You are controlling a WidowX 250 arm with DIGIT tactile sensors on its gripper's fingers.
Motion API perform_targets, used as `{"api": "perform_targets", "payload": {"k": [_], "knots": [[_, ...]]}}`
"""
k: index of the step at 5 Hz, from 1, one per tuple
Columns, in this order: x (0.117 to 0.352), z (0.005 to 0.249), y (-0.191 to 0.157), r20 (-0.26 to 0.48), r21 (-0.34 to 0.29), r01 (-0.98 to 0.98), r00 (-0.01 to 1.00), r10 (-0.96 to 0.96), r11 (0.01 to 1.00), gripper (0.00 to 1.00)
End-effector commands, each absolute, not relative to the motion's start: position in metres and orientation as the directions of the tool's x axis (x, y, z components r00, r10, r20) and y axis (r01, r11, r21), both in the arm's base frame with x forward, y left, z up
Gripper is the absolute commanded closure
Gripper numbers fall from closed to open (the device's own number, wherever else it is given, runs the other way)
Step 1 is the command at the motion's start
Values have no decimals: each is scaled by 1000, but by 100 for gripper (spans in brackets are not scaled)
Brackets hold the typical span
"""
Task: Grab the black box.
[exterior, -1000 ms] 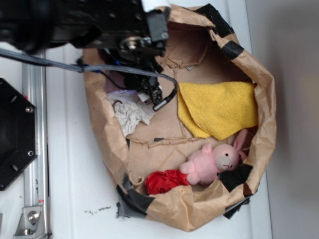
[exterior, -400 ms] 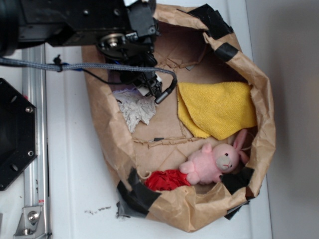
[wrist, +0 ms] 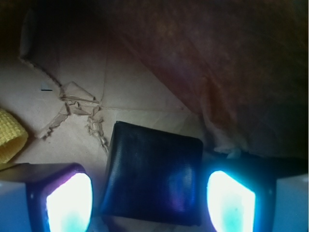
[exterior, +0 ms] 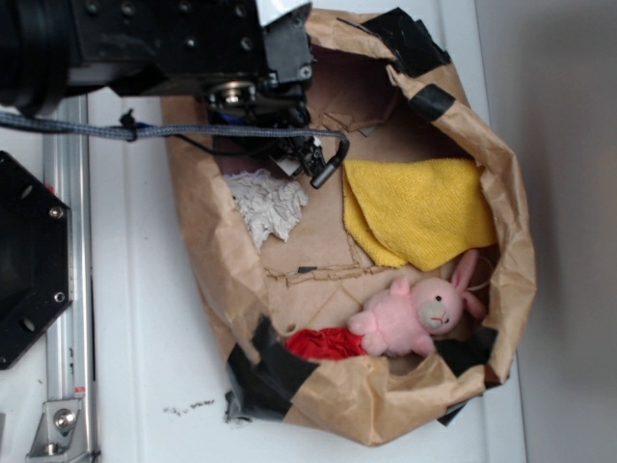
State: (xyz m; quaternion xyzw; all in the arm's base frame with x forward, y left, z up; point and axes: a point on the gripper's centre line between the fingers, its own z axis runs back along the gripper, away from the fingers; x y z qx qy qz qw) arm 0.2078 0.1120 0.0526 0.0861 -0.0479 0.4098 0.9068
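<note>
- Brown paper bag (exterior: 501, 241) lies open on the white table (exterior: 145, 338); everything below is placed relative to it.
- Outside the bag's left wall sits a black hexagonal plate (exterior: 29, 260) beside a metal rail (exterior: 67, 289).
- Over the bag's upper left corner hangs the gripper (wrist: 149, 193), its jaws spread apart, one glowing pad on each side of the black box (wrist: 154, 174); whether the pads touch it I cannot tell.
- The black box lies flat on the bag's floor, seen only in the wrist view.
- Just below the gripper, inside the bag's left wall, rests a crumpled paper wad (exterior: 268, 203).
- Near the bag's bottom edge lies a red cloth (exterior: 323, 342).
- A pink plush bunny (exterior: 410, 313) lies just right of the red cloth.
- A yellow towel (exterior: 424, 207) fills the bag's right half.
</note>
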Motion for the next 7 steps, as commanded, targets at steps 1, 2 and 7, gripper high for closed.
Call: {"api": "perform_targets", "payload": {"k": [1, 2, 7], "knots": [[197, 49, 137, 147, 112, -804, 594, 791, 583, 0], [216, 13, 126, 20, 122, -725, 685, 728, 678, 0], [232, 56, 104, 4, 36, -465, 885, 466, 884, 100]]}}
